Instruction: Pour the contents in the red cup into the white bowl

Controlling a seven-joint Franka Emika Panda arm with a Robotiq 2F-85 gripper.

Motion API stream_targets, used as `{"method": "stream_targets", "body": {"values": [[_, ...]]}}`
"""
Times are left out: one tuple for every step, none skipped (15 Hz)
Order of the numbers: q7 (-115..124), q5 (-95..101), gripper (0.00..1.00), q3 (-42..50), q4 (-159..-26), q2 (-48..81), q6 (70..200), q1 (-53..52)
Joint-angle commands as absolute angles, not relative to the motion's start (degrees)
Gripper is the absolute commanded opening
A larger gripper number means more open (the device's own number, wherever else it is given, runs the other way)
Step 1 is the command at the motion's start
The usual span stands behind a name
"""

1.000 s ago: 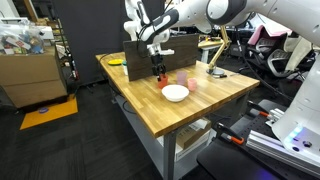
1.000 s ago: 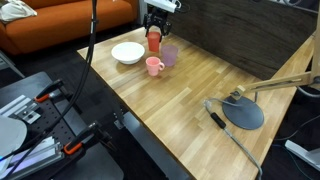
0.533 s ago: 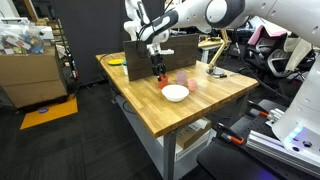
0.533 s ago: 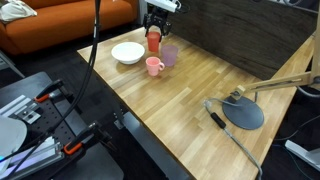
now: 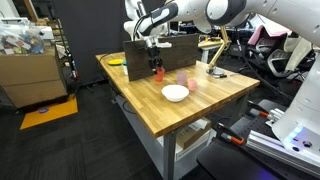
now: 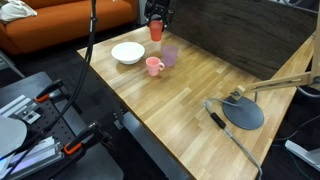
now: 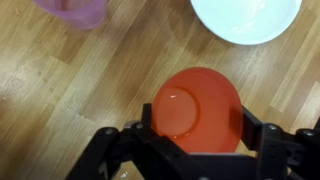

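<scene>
The red cup (image 7: pixel 195 105) hangs upright a little above the wooden table, and my gripper (image 7: pixel 197 124) is shut on its sides. In both exterior views the cup (image 6: pixel 156 30) (image 5: pixel 157 70) hangs under the gripper (image 6: pixel 156 18) near the table's back edge. The white bowl (image 7: pixel 245 20) sits on the table just beside the cup; it also shows in both exterior views (image 6: pixel 127 52) (image 5: pixel 175 93). I cannot make out what is inside the cup.
A lilac translucent cup (image 6: pixel 169 54) (image 7: pixel 72 10) and a pink cup with a handle (image 6: pixel 153 66) stand close by the bowl. A dark board (image 5: pixel 150 52) rises behind them. A desk lamp (image 6: pixel 243 110) lies at the table's other end, and a yellow item (image 5: pixel 116 62) lies near a corner.
My gripper has risen with the red cup in it, so the cup has come off the table. The bowl and the other cups have not moved.
</scene>
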State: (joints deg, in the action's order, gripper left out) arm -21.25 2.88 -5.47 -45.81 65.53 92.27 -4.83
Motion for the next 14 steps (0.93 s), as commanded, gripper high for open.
{"method": "stream_targets", "body": {"values": [[-20.96,2.54,0.55,-5.81,-47.64,62.76,93.22,-4.77],[-20.46,2.32,0.55,-5.9,-48.51,61.81,94.08,-4.7],[-19.98,2.14,0.55,-5.94,-49.36,60.91,95.12,-4.64],[-19.57,1.78,0.55,-6.11,-50.3,60.01,96.46,-4.46],[-19.13,1.55,0.55,-6.16,-51.22,59.32,97.69,-4.37],[-19.01,1.59,0.55,-6.11,-52.8,58.25,98.97,-4.34],[-19.08,1.65,0.55,-6.12,-55.02,56.89,100.16,-4.24],[-19.16,1.7,0.55,-6.15,-57.02,55.84,101.43,-4.18],[-19.41,1.9,0.55,-6.13,-60.43,53.94,102.78,-4.14],[-19.52,1.96,0.55,-6.12,-62.81,52.78,103.81,-4.12],[-19.68,2.16,0.55,-6.04,-65.2,51.57,104.44,-4.17],[-19.78,2.23,0.55,-6.03,-67.7,50.3,105.18,-4.15],[-19.93,2.26,0.55,-6.07,-70.29,48.92,105.88,-4.12],[-20.03,2.24,0.55,-6.12,-72.94,47.45,106.52,-4.09]]}}
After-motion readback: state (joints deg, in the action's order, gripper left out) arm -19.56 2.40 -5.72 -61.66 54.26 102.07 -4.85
